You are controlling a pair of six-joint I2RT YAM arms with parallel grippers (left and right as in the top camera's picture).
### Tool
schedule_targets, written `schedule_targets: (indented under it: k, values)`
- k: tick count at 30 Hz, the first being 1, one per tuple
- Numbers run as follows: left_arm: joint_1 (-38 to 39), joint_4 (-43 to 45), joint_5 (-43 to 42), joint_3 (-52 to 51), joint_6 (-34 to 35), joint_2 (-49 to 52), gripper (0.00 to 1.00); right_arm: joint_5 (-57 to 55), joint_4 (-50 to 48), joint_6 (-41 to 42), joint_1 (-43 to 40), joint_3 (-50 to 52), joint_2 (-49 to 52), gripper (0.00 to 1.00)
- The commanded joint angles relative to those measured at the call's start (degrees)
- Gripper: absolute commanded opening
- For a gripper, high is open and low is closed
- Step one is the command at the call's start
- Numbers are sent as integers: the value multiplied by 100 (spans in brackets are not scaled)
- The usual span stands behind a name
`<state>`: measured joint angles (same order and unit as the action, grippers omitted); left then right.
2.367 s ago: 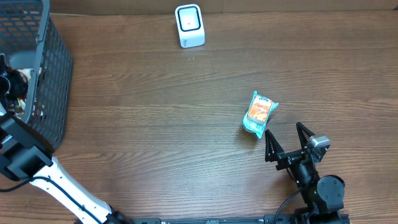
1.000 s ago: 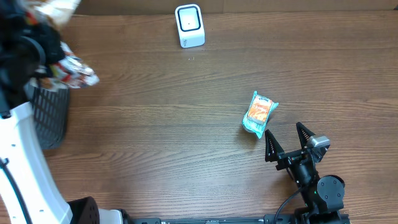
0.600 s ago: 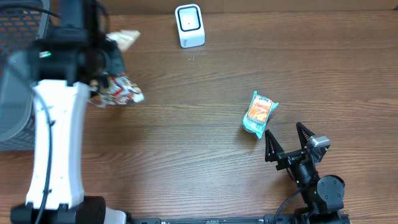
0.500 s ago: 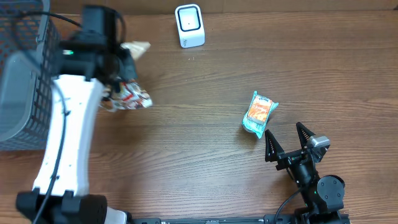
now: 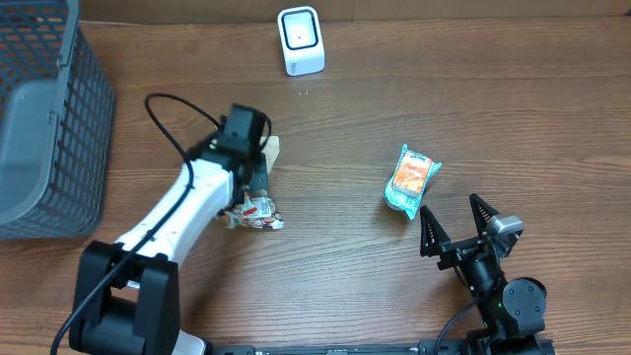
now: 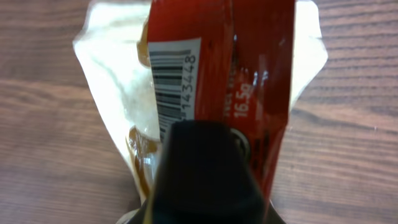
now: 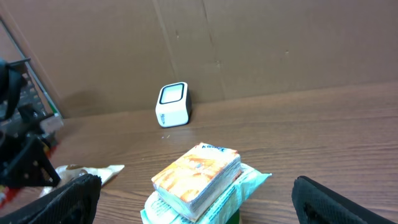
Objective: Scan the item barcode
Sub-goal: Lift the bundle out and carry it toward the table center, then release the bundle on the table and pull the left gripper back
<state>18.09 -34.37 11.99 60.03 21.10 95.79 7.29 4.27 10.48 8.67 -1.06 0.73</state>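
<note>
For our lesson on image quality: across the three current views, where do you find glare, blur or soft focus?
Left wrist: glare streaks the red packet beside its legible barcode; the dark left fingers in front are out of focus. Right wrist: the right fingers at the lower corners are blurred, the teal-and-orange packet sharper. Overhead: even light, table grain crisp.

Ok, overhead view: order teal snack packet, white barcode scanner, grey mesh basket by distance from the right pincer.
1. Teal snack packet, just ahead of right pincer.
2. White barcode scanner, far edge.
3. Grey mesh basket, far left.
</note>
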Motion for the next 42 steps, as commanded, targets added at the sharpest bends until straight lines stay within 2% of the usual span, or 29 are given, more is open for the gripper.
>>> schedule_targets:
  k: [1, 7, 10, 14, 26, 36, 42]
  values:
    - [162, 361, 378, -382, 120, -42, 4, 28, -24, 0, -11, 59, -44, 100]
    - [199, 675, 387, -643, 120, -42, 5, 26, -24, 2, -11, 59, -44, 100]
    - [181, 695, 387, -643, 120, -42, 19, 28, -24, 0, -11, 59, -44, 100]
    - [181, 734, 343, -643, 122, -42, 32, 26, -24, 2, -11, 59, -44, 100]
    - [181, 813, 341, -501, 120, -46, 56, 26, -24, 2, -11, 59, -44, 100]
    - [179, 273, 13, 295, 120, -109, 61, 28, -24, 2, -11, 59, -44, 100]
    - [94, -328, -68, 811, 323, -109, 58, 26, -24, 2, -11, 59, -44, 100]
